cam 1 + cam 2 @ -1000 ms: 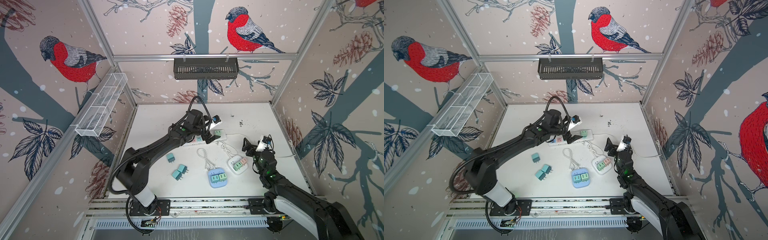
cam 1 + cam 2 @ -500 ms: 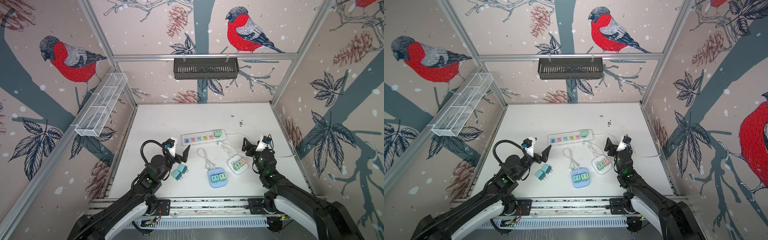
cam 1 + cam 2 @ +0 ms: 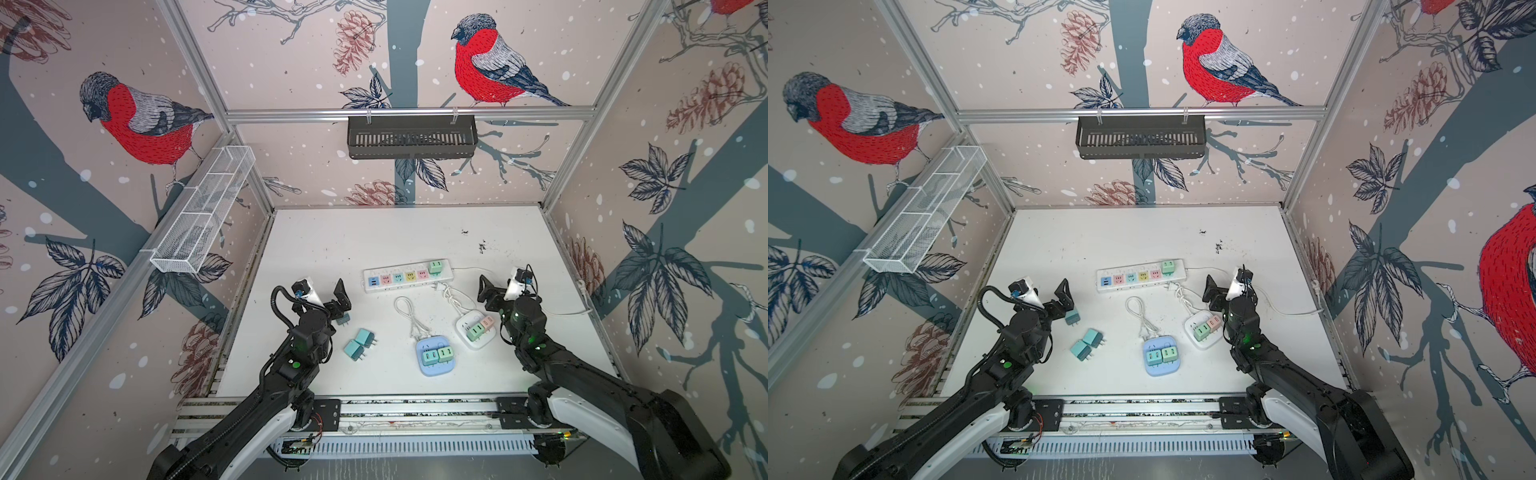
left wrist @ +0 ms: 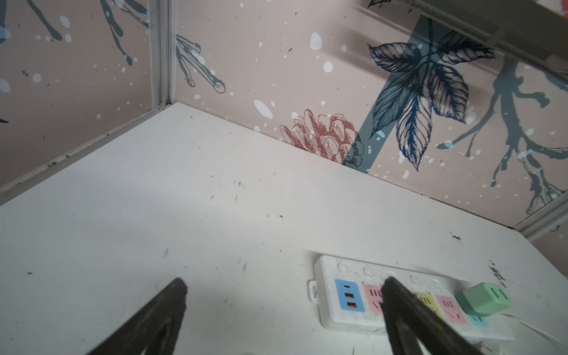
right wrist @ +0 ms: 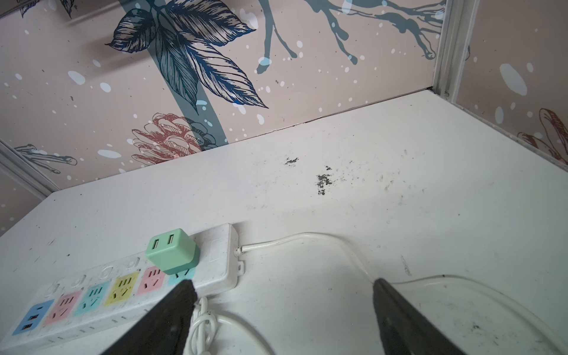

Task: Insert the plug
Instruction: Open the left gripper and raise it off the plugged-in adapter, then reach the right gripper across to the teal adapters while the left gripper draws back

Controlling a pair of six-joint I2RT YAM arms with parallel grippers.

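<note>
- Hanging above the white tabletop (image 3: 353,232), at about 8 o'clock from the strip, the left gripper (image 4: 284,284) has its two black fingers spread wide with nothing between them.
- The long white power strip with blue, pink, teal and yellow sockets (image 3: 407,277) lies flat near the table's middle. It runs roughly from 9 to 3 o'clock.
- The mint-green cube plug (image 3: 435,266) sits pushed into the end socket at the strip's 3 o'clock end, next to where the thin white cord (image 5: 307,238) leaves the strip.
- The right gripper (image 5: 283,285), at about 4 o'clock from the strip, is also wide apart and empty. In its wrist view the cord lies on the table beyond its tips.
- A dark teal cube plug (image 3: 343,319) lies loose just beside the left gripper, prongs toward 5 o'clock.
- A second teal plug (image 3: 365,336) and a third teal plug (image 3: 353,350) lie side by side further toward 5 o'clock.
- The pale blue rounded socket hub (image 3: 434,370), at 6 o'clock from the strip, carries two green plugs.
- The white rounded socket hub (image 3: 464,323), at the blue hub's 2 o'clock, carries one green plug and one pink.
</note>
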